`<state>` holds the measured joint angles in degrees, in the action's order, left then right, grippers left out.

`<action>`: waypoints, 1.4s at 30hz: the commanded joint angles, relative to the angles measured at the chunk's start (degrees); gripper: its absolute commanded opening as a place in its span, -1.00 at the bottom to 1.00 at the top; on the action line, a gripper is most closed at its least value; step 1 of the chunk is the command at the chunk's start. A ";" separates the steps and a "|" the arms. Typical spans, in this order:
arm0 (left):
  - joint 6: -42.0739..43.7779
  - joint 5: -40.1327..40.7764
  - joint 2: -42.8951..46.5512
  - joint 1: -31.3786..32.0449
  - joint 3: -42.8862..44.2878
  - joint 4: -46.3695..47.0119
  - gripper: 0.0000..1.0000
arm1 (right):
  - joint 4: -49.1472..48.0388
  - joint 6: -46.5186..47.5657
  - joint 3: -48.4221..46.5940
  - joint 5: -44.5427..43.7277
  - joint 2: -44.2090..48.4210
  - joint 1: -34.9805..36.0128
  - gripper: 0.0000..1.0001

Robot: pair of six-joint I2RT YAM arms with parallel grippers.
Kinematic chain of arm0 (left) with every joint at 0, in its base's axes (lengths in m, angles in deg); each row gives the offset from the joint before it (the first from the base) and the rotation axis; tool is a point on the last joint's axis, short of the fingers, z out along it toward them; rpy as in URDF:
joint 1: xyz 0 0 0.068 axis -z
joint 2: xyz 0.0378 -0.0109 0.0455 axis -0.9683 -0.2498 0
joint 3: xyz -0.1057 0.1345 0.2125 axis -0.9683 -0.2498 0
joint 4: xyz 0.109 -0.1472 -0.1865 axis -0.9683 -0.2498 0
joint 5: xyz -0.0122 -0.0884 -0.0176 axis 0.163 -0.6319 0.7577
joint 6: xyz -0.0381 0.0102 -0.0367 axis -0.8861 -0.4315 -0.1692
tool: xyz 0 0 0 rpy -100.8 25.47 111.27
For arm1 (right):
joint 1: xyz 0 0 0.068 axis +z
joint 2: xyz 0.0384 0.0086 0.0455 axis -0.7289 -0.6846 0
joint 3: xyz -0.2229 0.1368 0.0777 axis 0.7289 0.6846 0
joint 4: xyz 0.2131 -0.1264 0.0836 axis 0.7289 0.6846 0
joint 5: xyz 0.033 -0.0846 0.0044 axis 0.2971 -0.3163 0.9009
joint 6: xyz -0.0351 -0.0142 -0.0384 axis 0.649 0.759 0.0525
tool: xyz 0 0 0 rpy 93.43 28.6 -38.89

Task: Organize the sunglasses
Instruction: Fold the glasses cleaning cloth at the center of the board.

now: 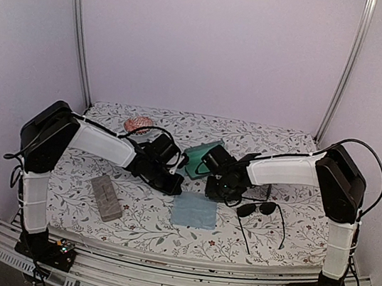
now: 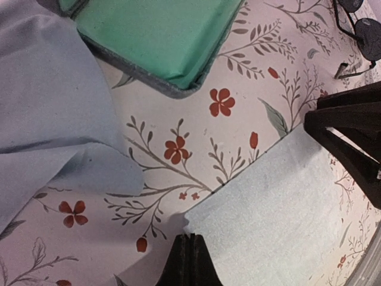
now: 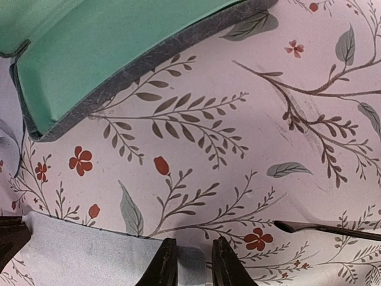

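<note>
One pair of sunglasses point(image 1: 261, 210) with dark aviator lenses and thin black arms lies open on the floral table, right of centre. Another pair shows in the left wrist view point(image 2: 360, 24), and an arm tip shows in the right wrist view point(image 3: 321, 227). This second pair is partly hidden by my right arm in the top view. My left gripper point(image 1: 172, 185) point(image 2: 191, 247) is shut, its tips at the back left corner of a flat light blue cloth point(image 2: 280, 208). My right gripper point(image 1: 224, 193) point(image 3: 193, 268) is slightly open, its fingers astride another corner of that cloth point(image 3: 77, 256).
An open case with a green lining point(image 1: 202, 157) point(image 2: 161, 36) point(image 3: 119, 53) lies behind the cloth point(image 1: 194, 210). A blue-grey cloth point(image 2: 47, 101) lies by the case. A closed grey case point(image 1: 106, 197) is front left. A pink object point(image 1: 138, 124) sits at the back.
</note>
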<state>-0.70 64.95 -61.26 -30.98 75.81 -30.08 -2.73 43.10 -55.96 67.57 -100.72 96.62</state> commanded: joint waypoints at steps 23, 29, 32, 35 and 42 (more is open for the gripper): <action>1.37 -1.43 7.20 -0.63 -5.59 4.58 -1.00 | -11.13 8.10 7.66 1.59 6.28 -0.21 -0.96; 1.16 -3.71 9.58 -0.52 -9.02 7.98 -1.00 | -20.54 10.56 15.79 1.11 11.41 0.74 -0.96; 1.16 -3.99 10.16 -0.36 -10.07 8.33 -1.00 | -22.17 11.56 16.38 1.13 12.21 1.40 -0.96; 1.31 -4.37 10.41 -0.26 -10.75 8.40 -1.00 | -22.93 13.18 16.45 0.90 12.46 2.44 -0.96; 1.53 -5.22 11.56 0.36 -12.63 8.40 -1.00 | -23.22 13.40 18.68 -0.67 14.09 4.31 -0.96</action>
<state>-0.20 60.71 -52.12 -31.00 64.46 -22.87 -24.45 55.75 -39.51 69.01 -89.79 100.03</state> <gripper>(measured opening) 0.009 0.020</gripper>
